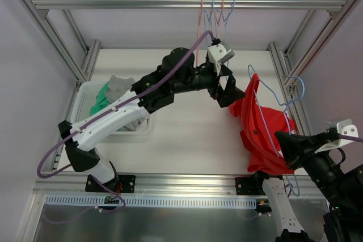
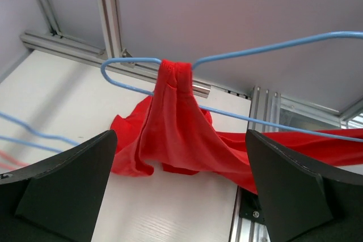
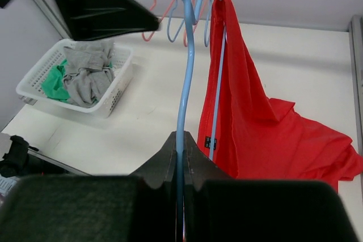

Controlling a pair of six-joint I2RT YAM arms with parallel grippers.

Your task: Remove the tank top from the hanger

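The red tank top (image 1: 258,126) hangs on a blue wire hanger (image 1: 271,96) at the right of the table, with its lower part lying on the table. My right gripper (image 1: 285,145) is shut on the hanger's wire (image 3: 182,83), which runs up between its closed fingertips (image 3: 180,150). The tank top (image 3: 249,123) hangs to the right of them in the right wrist view. My left gripper (image 1: 226,96) is open and empty beside the top's upper left corner. In the left wrist view, one strap (image 2: 173,75) is looped over the hanger (image 2: 272,46), beyond the open gripper (image 2: 181,196).
A white basket (image 1: 85,89) with grey and green clothes stands at the table's left; it also shows in the right wrist view (image 3: 34,86). Several spare hangers (image 1: 212,4) hang from the back rail. Aluminium frame posts (image 1: 289,83) line the right side.
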